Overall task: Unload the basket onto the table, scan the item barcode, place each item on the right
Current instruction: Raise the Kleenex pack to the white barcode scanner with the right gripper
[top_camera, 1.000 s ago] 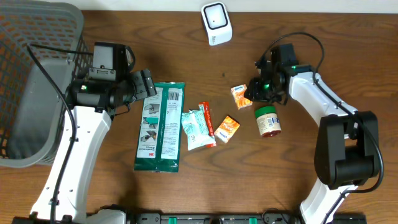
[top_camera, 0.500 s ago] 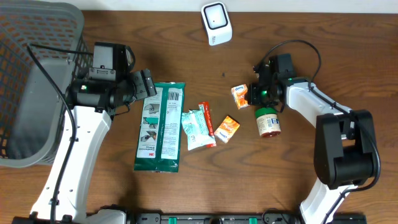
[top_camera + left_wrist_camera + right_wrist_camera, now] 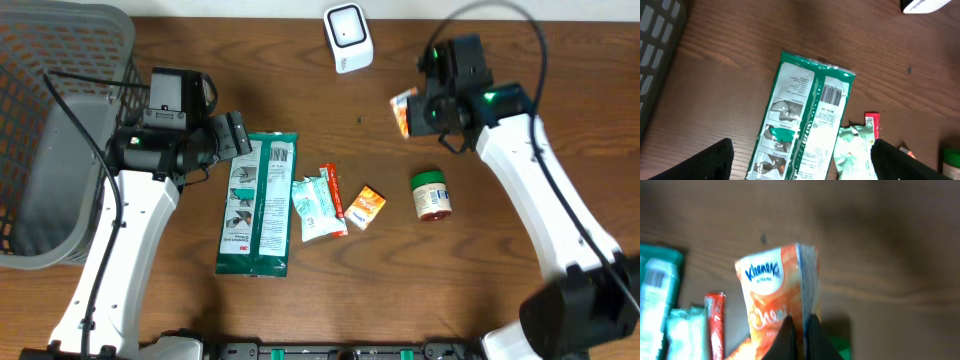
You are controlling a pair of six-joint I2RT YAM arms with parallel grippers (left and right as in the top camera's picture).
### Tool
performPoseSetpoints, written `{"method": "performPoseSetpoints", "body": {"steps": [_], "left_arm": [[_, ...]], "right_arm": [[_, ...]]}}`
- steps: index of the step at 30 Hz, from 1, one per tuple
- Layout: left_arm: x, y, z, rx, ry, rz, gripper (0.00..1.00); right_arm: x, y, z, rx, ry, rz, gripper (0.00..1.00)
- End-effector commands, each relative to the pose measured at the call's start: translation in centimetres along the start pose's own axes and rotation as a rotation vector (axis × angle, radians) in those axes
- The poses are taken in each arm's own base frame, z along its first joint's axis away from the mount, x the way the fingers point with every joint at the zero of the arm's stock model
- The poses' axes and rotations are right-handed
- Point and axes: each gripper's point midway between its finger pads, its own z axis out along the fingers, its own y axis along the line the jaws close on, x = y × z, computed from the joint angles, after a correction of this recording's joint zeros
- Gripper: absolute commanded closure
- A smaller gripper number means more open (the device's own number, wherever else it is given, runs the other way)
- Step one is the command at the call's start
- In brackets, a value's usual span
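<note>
The orange Kleenex tissue pack (image 3: pixel 777 292) is pinched at its edge in the clenched right gripper (image 3: pixel 802 336), held off the table just right of and below the white barcode scanner (image 3: pixel 347 37). Beneath it on the wood lie a green-lidded jar (image 3: pixel 431 195), a second orange pack (image 3: pixel 367 207), a red stick (image 3: pixel 333 198), a pale green pouch (image 3: pixel 316 208) and a long green packet (image 3: pixel 257 205). The left gripper (image 3: pixel 238 135) hangs spread wide and empty at that packet's top end, near the grey basket (image 3: pixel 40 130).
</note>
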Motion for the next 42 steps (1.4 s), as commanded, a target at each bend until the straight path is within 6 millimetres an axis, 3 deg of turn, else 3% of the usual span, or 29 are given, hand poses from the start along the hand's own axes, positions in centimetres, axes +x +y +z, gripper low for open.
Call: {"method": "performPoseSetpoints", "body": {"steps": [1,3,7,12,15,19,22,31,36,42], "left_arm": [[0.0,0.2,0.1,-0.009,0.004,0.006,0.12],[0.0,0.2,0.1,-0.009,0.003,0.006,0.12],[0.0,0.2,0.1,-0.009,0.004,0.006,0.12],[0.0,0.2,0.1,-0.009,0.004,0.006,0.12],[0.0,0.2,0.1,-0.009,0.003,0.006,0.12],[0.0,0.2,0.1,-0.009,0.003,0.006,0.12],[0.0,0.2,0.1,-0.009,0.004,0.006,0.12],[0.0,0.2,0.1,-0.009,0.003,0.006,0.12],[0.0,0.2,0.1,-0.009,0.004,0.006,0.12],[0.0,0.2,0.1,-0.009,0.004,0.006,0.12]], "right_arm": [[-3.4,-0.1,-4.6,0.136,-0.099,-0.038,0.99],[-5.0,0.1,-6.8,0.153,-0.134,-0.041,0.99],[-7.5,-0.4,-9.5,0.194,-0.174,-0.032,0.99],[-9.5,-0.4,-9.1,0.221,-0.169,-0.044,0.99],[-11.1,-0.2,-7.0,0.247,-0.193,-0.084,0.99],[-12.8,0.3,-1.9,0.319,-0.208,-0.122,0.99],[-13.6,2.1,2.6,0.323,-0.210,-0.213,0.99],[-16.3,3.9,11.9,0.457,-0.332,-0.291,0.99],[-16.5,3.9,15.3,0.609,-0.363,-0.380,0.99],[-16.3,6.2,19.0,0.732,-0.375,-0.608,0.99]]}}
